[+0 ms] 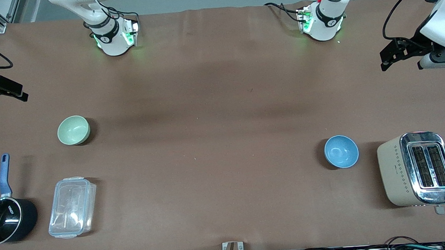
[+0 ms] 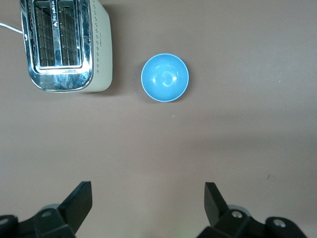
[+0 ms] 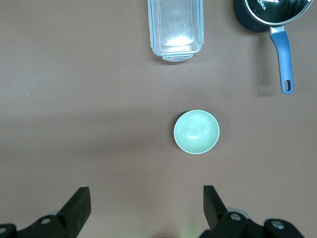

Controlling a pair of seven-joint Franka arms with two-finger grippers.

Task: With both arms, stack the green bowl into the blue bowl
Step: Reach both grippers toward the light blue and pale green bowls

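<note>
The pale green bowl (image 1: pixel 73 130) sits upright on the brown table toward the right arm's end; it also shows in the right wrist view (image 3: pixel 196 132). The blue bowl (image 1: pixel 341 151) sits upright toward the left arm's end, beside the toaster; it also shows in the left wrist view (image 2: pixel 165 78). My left gripper (image 1: pixel 387 59) hangs high over the left arm's end of the table, open and empty (image 2: pixel 147 199). My right gripper (image 1: pixel 16 93) hangs high over the right arm's end, open and empty (image 3: pixel 146 199). Both bowls are empty and far apart.
A beige and chrome toaster (image 1: pixel 418 169) stands beside the blue bowl at the table's end. A clear plastic lidded box (image 1: pixel 72 207) and a black saucepan with a blue handle (image 1: pixel 4 219) lie nearer the front camera than the green bowl.
</note>
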